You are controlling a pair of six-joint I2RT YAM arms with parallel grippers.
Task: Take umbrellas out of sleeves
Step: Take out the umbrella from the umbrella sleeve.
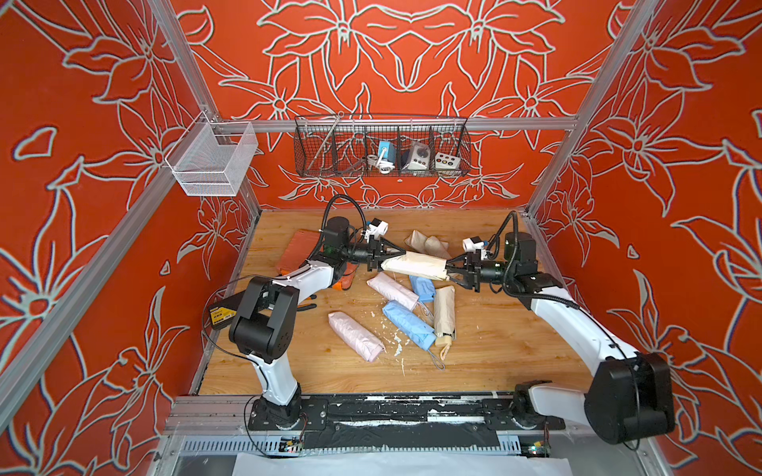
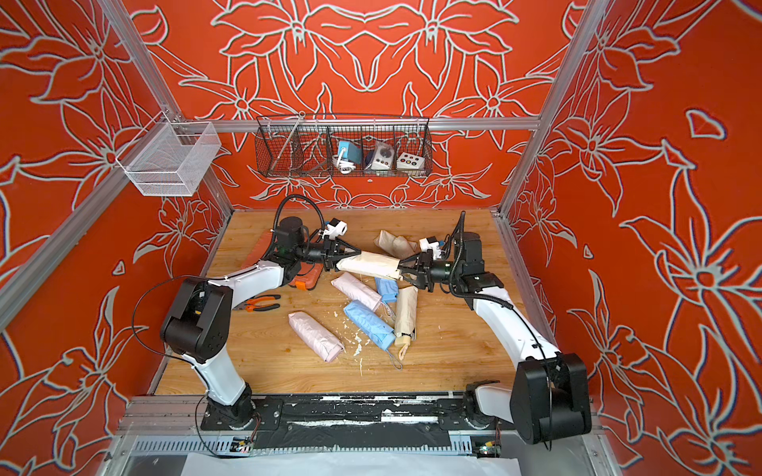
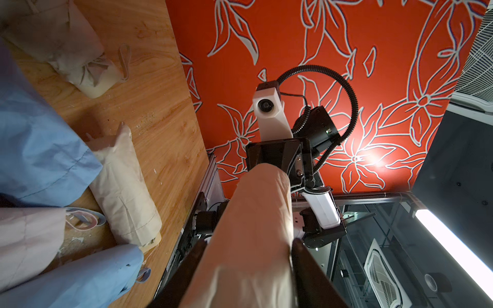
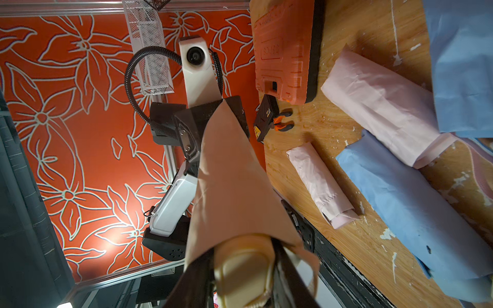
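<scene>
A cream umbrella in its cream sleeve (image 1: 414, 266) hangs level above the table between both arms. My right gripper (image 1: 449, 270) (image 4: 244, 256) is shut on the umbrella's stubby cream handle (image 4: 245, 272), which sticks out of the sleeve's mouth; the wrist loop dangles beside it. My left gripper (image 1: 385, 257) (image 3: 250, 242) stands open at the sleeve's far end (image 3: 256, 213), one finger on each side of the fabric. Several more sleeved umbrellas lie below: pink (image 1: 355, 336), blue (image 1: 408, 323), pink (image 1: 391, 290), blue (image 1: 422, 288), cream (image 1: 444, 309). Another cream one (image 1: 426, 244) lies behind.
An orange tool case (image 1: 301, 251) lies under my left arm, with pliers (image 2: 262, 303) and a yellow-black tool (image 1: 222, 315) nearby. A black wire basket (image 1: 381, 146) and a white mesh basket (image 1: 212, 158) hang on the frame. White flakes litter the wooden table (image 1: 515, 350).
</scene>
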